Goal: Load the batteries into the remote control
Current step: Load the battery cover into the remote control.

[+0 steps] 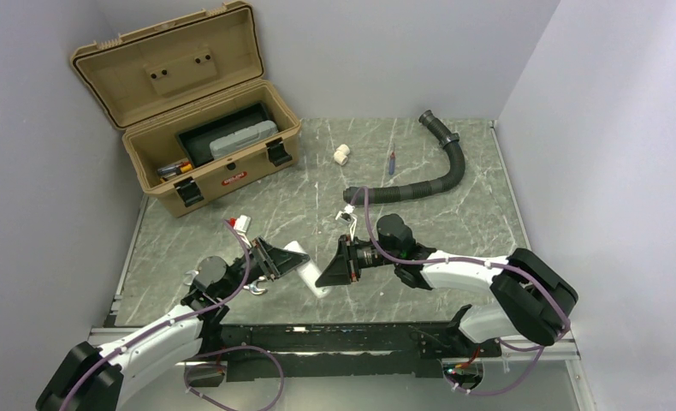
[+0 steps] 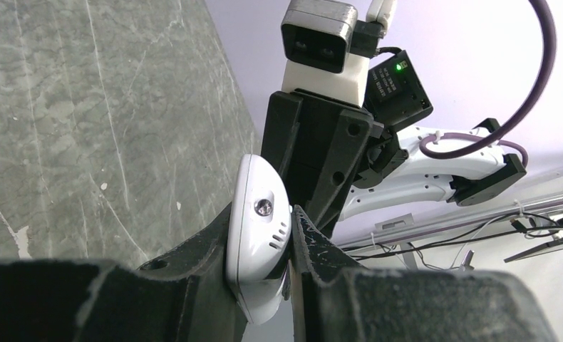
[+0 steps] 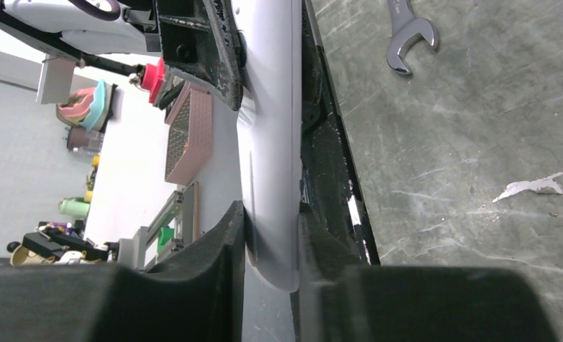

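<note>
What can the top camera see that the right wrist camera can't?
Only the top camera shows the open toolbox and the black hose. Only the right wrist camera shows a pink grid beyond the table, and a close look at its own fingers pinching the remote. Both show the remote, held between the left gripper and the right gripper.

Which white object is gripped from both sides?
The remote control, clamped by the left fingers and the right fingers; the stubby pipe fitting lies alone farther back.
</note>
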Robot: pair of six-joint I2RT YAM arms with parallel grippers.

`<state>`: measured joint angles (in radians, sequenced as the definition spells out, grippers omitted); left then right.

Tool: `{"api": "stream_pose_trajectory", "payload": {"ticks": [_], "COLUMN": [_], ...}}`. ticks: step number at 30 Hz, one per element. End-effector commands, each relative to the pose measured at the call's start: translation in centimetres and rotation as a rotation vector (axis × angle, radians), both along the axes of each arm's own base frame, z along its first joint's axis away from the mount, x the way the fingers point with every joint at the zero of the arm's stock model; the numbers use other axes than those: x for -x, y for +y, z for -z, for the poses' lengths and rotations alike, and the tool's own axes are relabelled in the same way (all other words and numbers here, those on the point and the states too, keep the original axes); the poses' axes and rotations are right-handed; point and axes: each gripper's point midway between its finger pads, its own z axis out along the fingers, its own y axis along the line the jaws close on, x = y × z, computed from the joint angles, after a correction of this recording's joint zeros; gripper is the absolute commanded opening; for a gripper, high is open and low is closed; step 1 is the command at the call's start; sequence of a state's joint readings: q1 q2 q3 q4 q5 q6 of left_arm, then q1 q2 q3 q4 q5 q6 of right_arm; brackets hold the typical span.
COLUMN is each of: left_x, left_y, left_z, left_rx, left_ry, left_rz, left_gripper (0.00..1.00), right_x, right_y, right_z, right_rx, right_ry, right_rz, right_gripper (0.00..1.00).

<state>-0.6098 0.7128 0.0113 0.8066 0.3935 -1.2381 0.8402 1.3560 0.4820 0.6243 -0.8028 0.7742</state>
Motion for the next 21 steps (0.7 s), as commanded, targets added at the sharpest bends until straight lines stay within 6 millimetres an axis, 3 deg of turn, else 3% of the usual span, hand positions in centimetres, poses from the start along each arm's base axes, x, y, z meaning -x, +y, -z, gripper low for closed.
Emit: {"api": "stream_pose_trajectory", "payload": {"ticks": [1, 7, 13, 21], "left_x": [0.1, 0.1, 0.3, 1.0], "left_y": [-0.1, 0.0, 0.0, -0.2], "left_z": [-4.0, -4.1, -4.2, -5.2], "left_rx": [0.085, 0.089, 0.094, 0.134], "left_ry": [-0.099, -0.105, -0.121, -0.167], "left_rz": [0.006, 0.005, 0.014, 0.052], "left_gripper": [0.00, 0.00, 0.00, 0.00], "right_x": [-0.5, -0.4, -0.2, 0.0], "right_y": [0.8, 1.0, 1.0, 0.9], "right_z": [-1.3, -1.5, -1.5, -2.1], "right_rx": [-0.045, -0.049, -0.041, -0.055], "right_ry": [-0.053, -0.053, -0.063, -0.100], "right_rz": [-0.003, -0.016, -0.030, -0.042], "right_gripper": [0.14, 0.05, 0.04, 0.18]}}
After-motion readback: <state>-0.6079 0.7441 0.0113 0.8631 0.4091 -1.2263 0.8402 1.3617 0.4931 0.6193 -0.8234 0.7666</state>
